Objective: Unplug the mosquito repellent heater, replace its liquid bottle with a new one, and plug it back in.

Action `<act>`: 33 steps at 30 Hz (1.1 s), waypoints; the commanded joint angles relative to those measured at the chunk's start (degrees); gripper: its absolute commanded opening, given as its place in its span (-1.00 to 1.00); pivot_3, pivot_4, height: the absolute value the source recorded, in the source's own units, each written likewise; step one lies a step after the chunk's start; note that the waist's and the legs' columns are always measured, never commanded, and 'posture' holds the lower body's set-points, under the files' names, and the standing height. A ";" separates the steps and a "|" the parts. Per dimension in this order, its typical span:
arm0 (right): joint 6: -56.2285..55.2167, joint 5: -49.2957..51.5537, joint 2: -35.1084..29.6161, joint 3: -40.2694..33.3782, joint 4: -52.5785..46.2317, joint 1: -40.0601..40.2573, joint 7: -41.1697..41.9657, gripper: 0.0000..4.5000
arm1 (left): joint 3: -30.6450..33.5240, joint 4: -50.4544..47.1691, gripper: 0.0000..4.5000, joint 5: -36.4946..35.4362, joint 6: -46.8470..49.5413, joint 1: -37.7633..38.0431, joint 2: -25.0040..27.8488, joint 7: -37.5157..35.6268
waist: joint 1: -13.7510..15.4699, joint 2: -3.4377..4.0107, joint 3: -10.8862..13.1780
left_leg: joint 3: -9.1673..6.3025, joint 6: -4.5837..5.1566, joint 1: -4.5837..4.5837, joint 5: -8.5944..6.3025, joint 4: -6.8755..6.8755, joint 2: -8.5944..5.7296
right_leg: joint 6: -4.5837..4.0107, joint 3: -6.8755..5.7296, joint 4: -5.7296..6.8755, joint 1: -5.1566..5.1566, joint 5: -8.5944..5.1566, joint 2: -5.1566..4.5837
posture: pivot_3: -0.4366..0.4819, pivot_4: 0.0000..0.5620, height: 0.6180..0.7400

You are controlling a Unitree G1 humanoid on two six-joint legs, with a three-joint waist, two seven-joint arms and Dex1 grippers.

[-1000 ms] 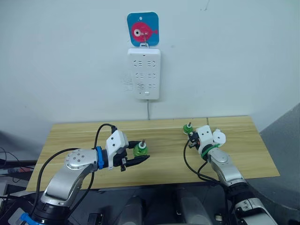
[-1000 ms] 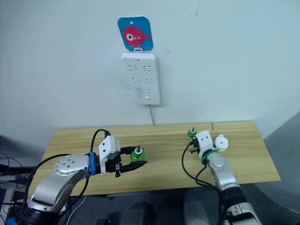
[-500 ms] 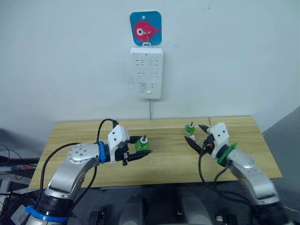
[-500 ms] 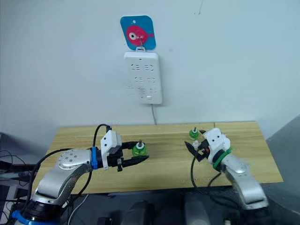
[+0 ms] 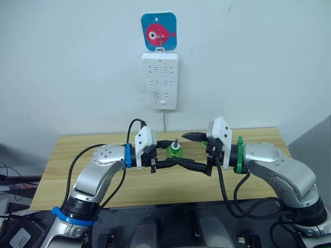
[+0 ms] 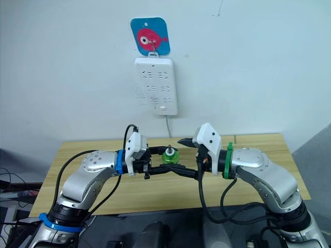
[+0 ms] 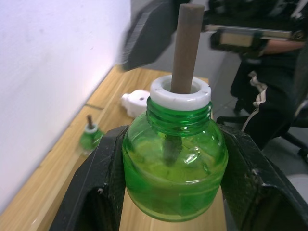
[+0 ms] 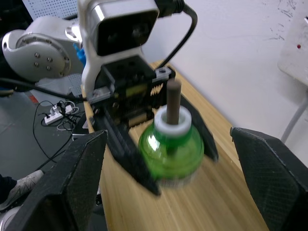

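Bottle (image 7: 174,171), rounded clear green plastic, between black left end effector (image 7: 168,192) fingers

Held bottle (image 7: 174,169): clear green, white collar, brown wick. Second bottle (image 7: 89,136): green, white collar. Heater (image 7: 136,102): white. Gripper fingers (image 7: 91,192): black. Table (image 5: 93,181): pale wood grain. Power strip (image 5: 161,81): white. Wall hook plate (image 5: 159,32): blue, pink fish motif. Wall (image 5: 77,67): off-white.
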 commanded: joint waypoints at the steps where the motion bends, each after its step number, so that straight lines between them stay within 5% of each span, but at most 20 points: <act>1: -1.67 -0.99 1.17 1.16 0.38 -1.28 0.46 0.89 | -0.31 -0.94 0.02 -0.43 -1.32 -0.60 -0.72 -0.25 | -0.02 -0.02 -0.01 | -0.03 0.00 0.00 0.00 0.00 0.01 | 0.00 -0.02 0.01 0.00 0.00 -0.02 | -0.37 -0.42 0.84; 4: -2.12 -1.65 2.34 1.95 1.14 -1.32 0.44 0.89 | -0.43 -1.05 0.02 -0.37 -1.42 -0.72 -1.04 -0.12 | -0.16 -0.02 -0.02 | -0.04 -0.01 0.01 0.00 0.00 0.04 | 0.00 -0.03 0.03 0.00 0.00 -0.03 | -0.37 -0.42 0.84; 7: -2.55 -2.08 2.58 2.12 1.40 -1.13 0.71 0.63 | -0.35 -0.95 0.02 -0.40 -1.52 -0.87 -1.05 -0.19 | -0.33 -0.02 -0.02 | -0.05 -0.01 0.01 0.00 0.00 0.04 | 0.00 -0.02 0.04 0.00 0.00 -0.03 | -0.36 -0.43 0.84; 15: -2.94 -2.69 2.57 2.58 1.26 -1.00 1.32 -0.61 | -0.16 -1.29 0.02 -0.95 -1.64 -0.82 -1.25 -0.48 | -0.35 -0.03 -0.03 | -0.06 -0.01 0.01 0.00 0.00 0.03 | 0.00 -0.03 0.04 0.00 0.00 -0.03 | -0.35 -0.44 0.84; 22: -3.57 -3.23 2.11 1.96 1.29 -1.35 2.39 -0.63 | 0.77 -2.54 0.02 -4.05 0.94 -0.90 -1.96 -0.72 | -0.35 -0.03 -0.06 | -0.06 -0.01 0.01 0.00 0.00 0.03 | 0.00 -0.03 0.05 0.00 0.00 -0.04 | -0.35 -0.47 0.84; 29: -1.52 0.64 2.19 -4.73 1.53 -1.02 1.44 -0.63 | 1.68 -1.64 0.98 -2.64 0.27 -1.39 -1.12 0.71 | -0.34 -0.09 -0.29 | -0.07 -0.01 0.01 0.01 0.00 0.02 | -0.01 -0.03 0.06 0.00 0.01 -0.05 | -0.34 -0.54 0.84; 33: 3.94 8.66 3.98 -13.85 2.31 -0.46 -2.83 -0.63 | 4.15 -2.99 1.00 -7.62 8.17 -1.45 0.60 2.11 | -0.35 -0.15 -0.36 | -0.08 -0.02 0.01 0.01 0.01 0.03 | -0.01 -0.03 0.09 0.00 0.01 -0.05 | -0.34 -0.56 0.84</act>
